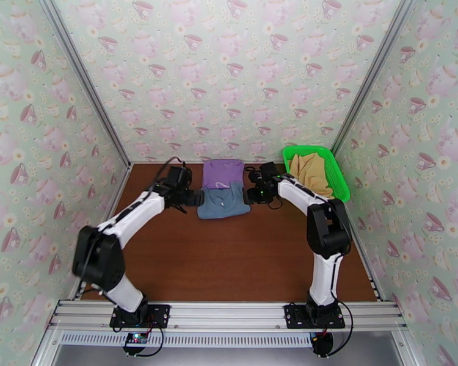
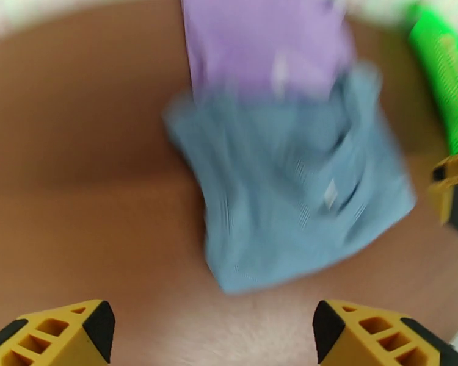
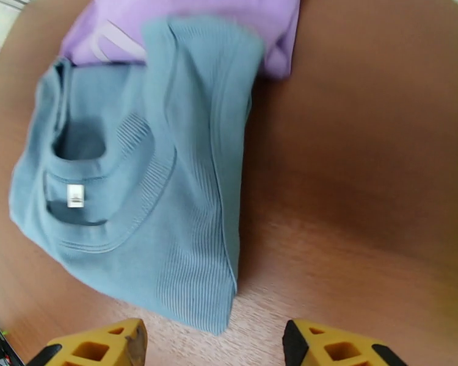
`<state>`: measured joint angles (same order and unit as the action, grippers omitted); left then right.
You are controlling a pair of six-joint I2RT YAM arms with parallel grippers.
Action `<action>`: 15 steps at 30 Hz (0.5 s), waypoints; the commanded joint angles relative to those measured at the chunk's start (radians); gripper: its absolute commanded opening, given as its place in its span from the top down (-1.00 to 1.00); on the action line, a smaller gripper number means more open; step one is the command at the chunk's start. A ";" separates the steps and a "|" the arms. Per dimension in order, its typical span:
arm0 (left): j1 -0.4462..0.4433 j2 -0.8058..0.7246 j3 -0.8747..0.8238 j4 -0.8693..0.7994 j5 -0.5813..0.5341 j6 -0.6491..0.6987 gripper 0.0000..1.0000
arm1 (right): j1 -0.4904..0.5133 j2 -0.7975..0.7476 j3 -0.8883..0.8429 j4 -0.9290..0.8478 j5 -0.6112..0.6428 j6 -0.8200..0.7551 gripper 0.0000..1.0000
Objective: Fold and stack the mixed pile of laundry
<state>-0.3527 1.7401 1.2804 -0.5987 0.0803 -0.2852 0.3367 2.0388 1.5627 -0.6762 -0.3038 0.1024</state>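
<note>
At the far middle of the desk lay the blue shirt, overlapping the lilac shirt behind; the tan cloth sat in the basket, far right. Left fingers and right fingers flanked the blue shirt, wide, empty.

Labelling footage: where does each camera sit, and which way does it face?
Top external: above, behind the bases, looking down at the table; both arms, left gripper, right gripper.
Left wrist: on the left arm, facing the blue-grey garment; yellow fingertips below.
Right wrist: on the right arm, facing that garment from opposite; fingertips below.
Shared: both wrist views show it overlapping the lilac garment.
</note>
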 commanded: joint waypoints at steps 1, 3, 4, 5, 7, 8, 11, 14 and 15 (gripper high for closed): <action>0.003 0.038 0.018 0.067 0.126 -0.108 -0.77 | 0.016 0.049 0.043 -0.001 -0.028 0.071 -0.29; 0.004 0.084 0.024 0.095 0.133 -0.122 -0.76 | 0.019 0.079 0.056 0.010 -0.039 0.088 -0.29; 0.004 0.111 0.034 0.103 0.135 -0.127 -0.75 | 0.022 0.096 0.066 0.011 -0.051 0.095 -0.29; 0.003 0.134 0.043 0.105 0.136 -0.129 -0.74 | 0.024 0.109 0.074 0.015 -0.059 0.102 -0.29; 0.003 0.182 0.062 0.111 0.141 -0.130 -0.71 | 0.033 0.139 0.090 0.024 -0.080 0.115 -0.29; 0.002 0.200 0.070 0.112 0.142 -0.129 -0.70 | 0.037 0.153 0.099 0.026 -0.089 0.119 -0.29; 0.001 0.249 0.085 0.117 0.147 -0.127 -0.70 | 0.051 0.186 0.123 0.027 -0.102 0.129 -0.26; 0.000 0.299 0.103 0.128 0.162 -0.124 -0.69 | 0.056 0.207 0.132 0.039 -0.121 0.144 -0.20; 0.000 0.315 0.109 0.136 0.169 -0.126 -0.68 | 0.057 0.212 0.132 0.045 -0.129 0.149 -0.17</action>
<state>-0.3527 2.0106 1.3602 -0.4984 0.2028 -0.3962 0.3763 2.2097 1.6737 -0.6441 -0.3847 0.2180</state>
